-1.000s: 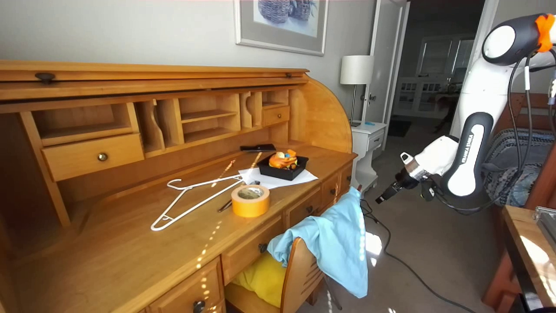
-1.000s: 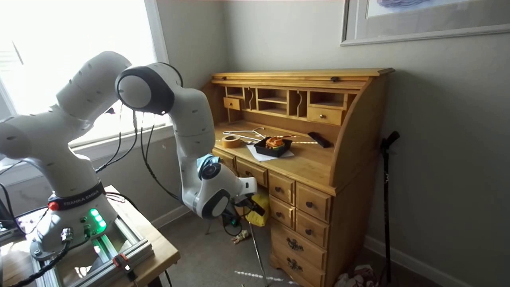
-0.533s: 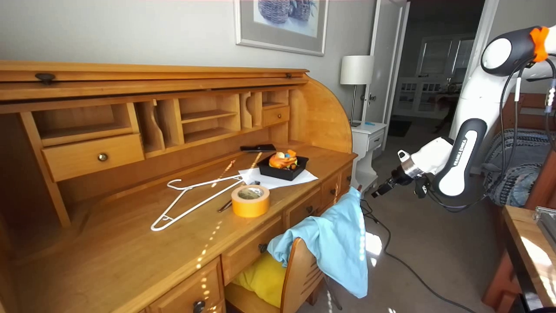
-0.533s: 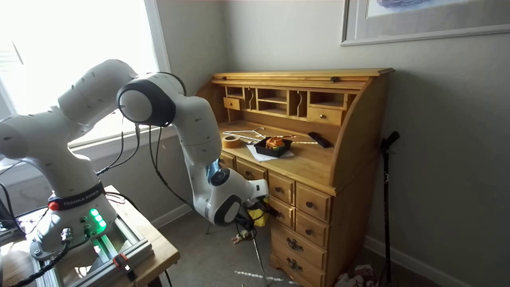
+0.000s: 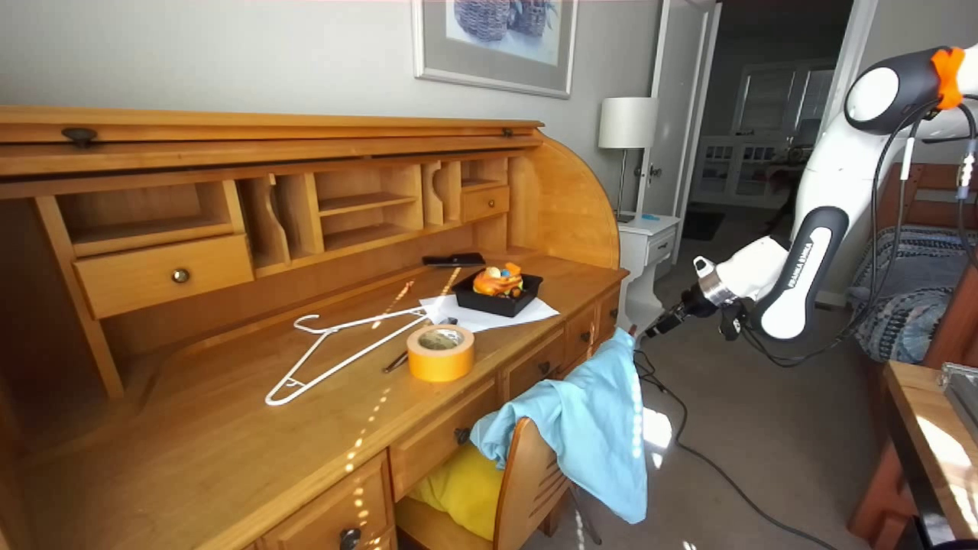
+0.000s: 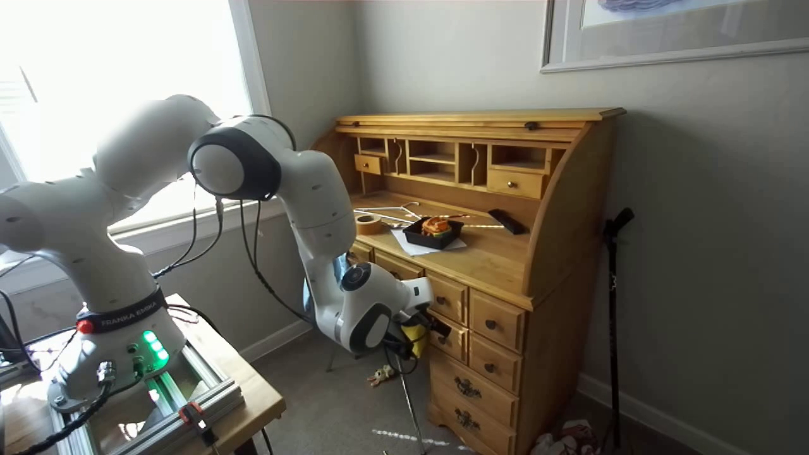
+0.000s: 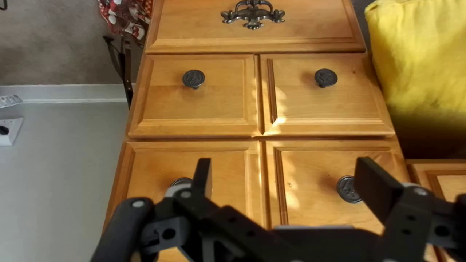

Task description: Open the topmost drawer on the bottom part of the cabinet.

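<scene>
In the wrist view, nearest of all, the jaws stand spread wide, with nothing held between them. Just ahead is the shut topmost drawer (image 7: 309, 191), judged to be the kneehole-side one of two sharing the top row; its round knob (image 7: 347, 190) shows right beside one tip of the jaws. Their opposite side partly hides the knob (image 7: 181, 180) of the neighbouring drawer (image 7: 229, 178), so a straight push forward could straddle the seam, or knock the target knob instead of enclosing it. Closing off-centre might let the small head slip out under the pull. Height is doubtful too: in an exterior view the jaws appear against the lower drawer (image 6: 456, 347), and the gap to the wood cannot be told.

Behind the jaws, the Panda arm (image 6: 319, 208) has a high elbow, its forearm hanging down and its wrist bent toward the roll-top bench (image 6: 493, 262), the jaws tipped well downward.

Farther out, a chair (image 5: 527, 466) draped in light-blue cloth (image 5: 592, 412) may crowd the wrist if the arm swings that way. On the bench beyond lie a roll of orange tape (image 5: 441, 365) and a black tray (image 5: 485, 307).
</scene>
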Tool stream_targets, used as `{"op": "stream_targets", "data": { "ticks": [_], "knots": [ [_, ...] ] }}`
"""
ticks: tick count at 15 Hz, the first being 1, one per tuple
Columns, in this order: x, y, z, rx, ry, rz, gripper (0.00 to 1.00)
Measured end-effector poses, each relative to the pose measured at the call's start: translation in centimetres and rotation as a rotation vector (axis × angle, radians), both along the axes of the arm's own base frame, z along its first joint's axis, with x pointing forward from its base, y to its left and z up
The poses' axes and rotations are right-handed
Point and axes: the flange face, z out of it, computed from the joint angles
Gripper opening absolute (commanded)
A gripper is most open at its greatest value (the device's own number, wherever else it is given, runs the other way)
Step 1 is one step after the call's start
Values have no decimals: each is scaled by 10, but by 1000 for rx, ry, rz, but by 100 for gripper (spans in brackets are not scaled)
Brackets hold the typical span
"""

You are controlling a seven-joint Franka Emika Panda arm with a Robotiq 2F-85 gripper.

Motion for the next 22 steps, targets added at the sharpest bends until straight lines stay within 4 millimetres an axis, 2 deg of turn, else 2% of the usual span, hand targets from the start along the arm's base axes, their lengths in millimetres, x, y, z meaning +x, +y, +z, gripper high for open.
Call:
{"op": "stream_targets", "data": {
  "ticks": [8, 15, 22],
  "knots": [
    [32, 13, 7, -1, -26, -33, 100],
    [51, 10, 7, -13, 22, -17, 100],
    [79, 39, 2, 39, 18, 62, 100]
  ]
}}
